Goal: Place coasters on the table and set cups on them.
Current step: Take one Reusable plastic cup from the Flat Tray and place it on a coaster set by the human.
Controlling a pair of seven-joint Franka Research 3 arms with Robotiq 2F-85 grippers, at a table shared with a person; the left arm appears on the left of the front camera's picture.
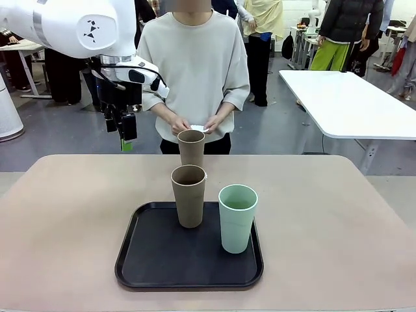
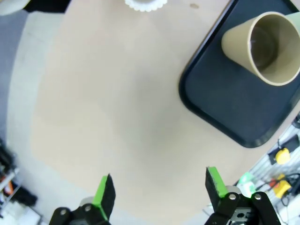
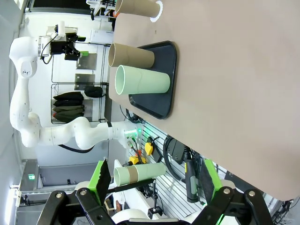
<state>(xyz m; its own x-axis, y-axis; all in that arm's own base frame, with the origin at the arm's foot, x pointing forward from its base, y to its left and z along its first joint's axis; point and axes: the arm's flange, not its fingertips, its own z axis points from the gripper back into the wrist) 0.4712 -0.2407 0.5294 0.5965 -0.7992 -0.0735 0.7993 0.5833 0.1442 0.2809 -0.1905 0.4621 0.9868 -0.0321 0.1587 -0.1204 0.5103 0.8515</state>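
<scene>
On the black tray (image 1: pixel 149 260) stand a tan cup (image 1: pixel 188 195) and a mint green cup (image 1: pixel 237 218). Another tan cup (image 1: pixel 191 146) stands on the table (image 1: pixel 65 214) beyond the tray, on a scalloped white coaster (image 3: pixel 158 10) whose edge also shows as coaster (image 2: pixel 145 3). The person's hands hold a white coaster (image 1: pixel 198 128) just behind that cup. My left gripper (image 1: pixel 123 138) hangs open high over the table's far left, its fingers (image 2: pixel 105 194) empty above bare tabletop. My right gripper (image 3: pixel 155 178) is open and empty, off the table's edge.
A white table (image 1: pixel 351 104) stands at the back right. The person stands at the far edge, close behind the far tan cup. Bare tabletop lies left and right of the tray. A rack with tools and spare stacked cups (image 3: pixel 138 173) sits below my right gripper.
</scene>
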